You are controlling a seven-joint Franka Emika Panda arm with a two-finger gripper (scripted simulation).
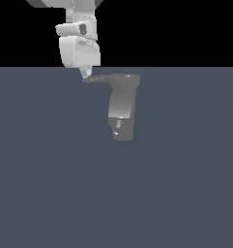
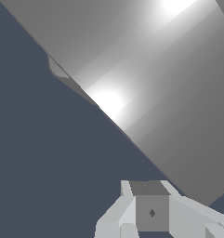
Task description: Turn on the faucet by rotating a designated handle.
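Observation:
The faucet stands in the middle of the exterior view, a shiny curved grey body on a darker blocky base with a small stub low on its front. Its handle, a thin flat dark-grey lever, runs from the top toward the exterior view's left and tapers to a point. My gripper comes down from above and its tip rests against that pointed end. The fingers look pressed together with nothing between them. In the wrist view a broad glossy grey surface of the faucet fills most of the picture, right beside the gripper.
A flat dark blue-grey floor spreads around the faucet. The white arm hangs above the handle's tip. The background above the floor is black.

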